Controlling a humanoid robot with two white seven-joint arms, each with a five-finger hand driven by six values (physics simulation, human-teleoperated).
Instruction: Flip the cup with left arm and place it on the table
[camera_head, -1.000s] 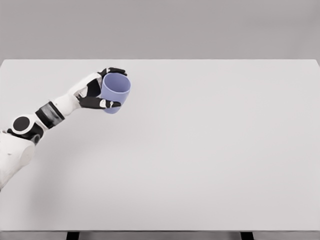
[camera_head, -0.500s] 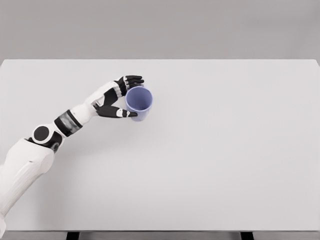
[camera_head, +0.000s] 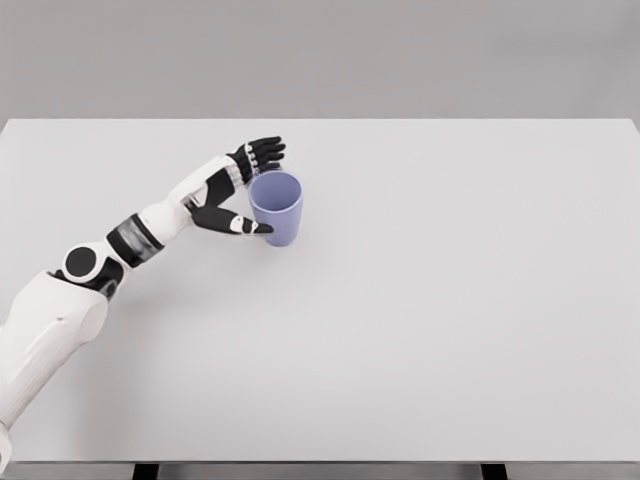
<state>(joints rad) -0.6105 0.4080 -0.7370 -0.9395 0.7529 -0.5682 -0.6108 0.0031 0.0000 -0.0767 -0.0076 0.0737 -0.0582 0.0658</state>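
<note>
A broad white desk (camera_head: 420, 330) fills the view beneath a plain grey wall (camera_head: 400, 55). The left arm reaches in from the desk's near left corner. Its robot hand (camera_head: 236, 188) is released, fingers spread, thumb just touching the cup's side. The blue cup (camera_head: 276, 207) stands upright, mouth up, left of the desk's middle.

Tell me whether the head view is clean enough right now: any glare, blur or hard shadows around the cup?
Head view: even, flat light, no glare on the table; the cup and left hand are sharp, with no motion blur; only a faint soft shadow by the cup's base; no visible distortion.
</note>
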